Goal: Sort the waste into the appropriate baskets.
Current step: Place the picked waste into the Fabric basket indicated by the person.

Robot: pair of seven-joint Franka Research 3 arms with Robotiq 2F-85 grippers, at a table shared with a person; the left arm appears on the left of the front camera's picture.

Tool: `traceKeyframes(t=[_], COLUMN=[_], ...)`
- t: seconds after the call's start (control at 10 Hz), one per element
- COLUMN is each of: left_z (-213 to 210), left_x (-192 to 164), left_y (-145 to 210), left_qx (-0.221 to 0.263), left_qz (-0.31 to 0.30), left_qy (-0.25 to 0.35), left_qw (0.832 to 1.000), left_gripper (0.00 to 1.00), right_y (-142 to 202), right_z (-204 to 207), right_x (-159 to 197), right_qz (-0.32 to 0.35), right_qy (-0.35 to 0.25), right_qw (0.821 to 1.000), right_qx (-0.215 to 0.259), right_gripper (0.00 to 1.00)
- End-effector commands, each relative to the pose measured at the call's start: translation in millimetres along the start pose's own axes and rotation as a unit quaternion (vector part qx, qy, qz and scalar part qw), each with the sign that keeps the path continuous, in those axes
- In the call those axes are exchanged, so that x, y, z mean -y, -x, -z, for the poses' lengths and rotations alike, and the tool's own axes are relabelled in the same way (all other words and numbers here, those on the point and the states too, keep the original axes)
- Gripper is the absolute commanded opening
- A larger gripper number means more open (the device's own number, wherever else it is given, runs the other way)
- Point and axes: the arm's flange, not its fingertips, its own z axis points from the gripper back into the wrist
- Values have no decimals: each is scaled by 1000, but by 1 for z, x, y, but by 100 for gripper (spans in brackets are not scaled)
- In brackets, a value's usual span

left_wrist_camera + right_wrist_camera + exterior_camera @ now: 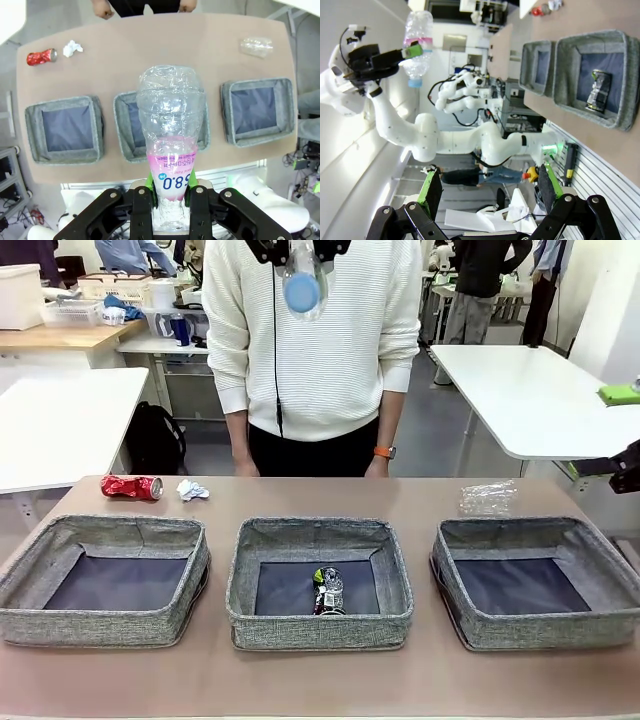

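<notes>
Front view, from my left: a crushed red can [131,487] lies on the surface [320,680] near its far edge, with a white paper wad [192,490] just beside it. Nearer me sits the left basket [100,625], its dark bottom showing. The middle basket [320,632] holds a dark can [328,592] close to its near wall. Past the right basket [540,630], near the far edge, lies a crumpled clear plastic piece [488,498]. In the left wrist view, my left hand [170,192] is clamped on a clear bottle [171,125] at its pink label, high above the middle basket. In the right wrist view, my right hand [489,192] stands wide, nothing between its fingers.
</notes>
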Motion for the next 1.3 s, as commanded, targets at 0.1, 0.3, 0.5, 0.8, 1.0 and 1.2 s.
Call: traceKeyframes(t=[0.1, 0.3, 0.5, 0.8, 1.0, 1.2], left_z=[-1, -1, -1, -1, -1, -1], left_x=[-4, -4, -4, -4, -4, -4], left_y=[4, 4, 4, 4, 4, 4], left_qx=[4, 4, 4, 4, 4, 4], left_qz=[-4, -4, -4, -4, -4, -4], left_qy=[-7, -7, -7, -7, -7, -7], left_qw=[1000, 1000, 1000, 1000, 1000, 1000], left_gripper=[22, 22, 22, 22, 22, 22], right_y=[-1, -1, -1, -1, -1, -1], right_z=[-1, -1, -1, -1, -1, -1], right_x=[-4, -4, -4, -4, -4, -4], right_qz=[3, 3, 3, 3, 3, 3], right_qy=[2, 2, 2, 2, 2, 2], right_qw=[1000, 1000, 1000, 1000, 1000, 1000], right_qx=[-4, -4, -4, -4, -4, -4], right_gripper=[100, 100, 100, 100, 100, 100])
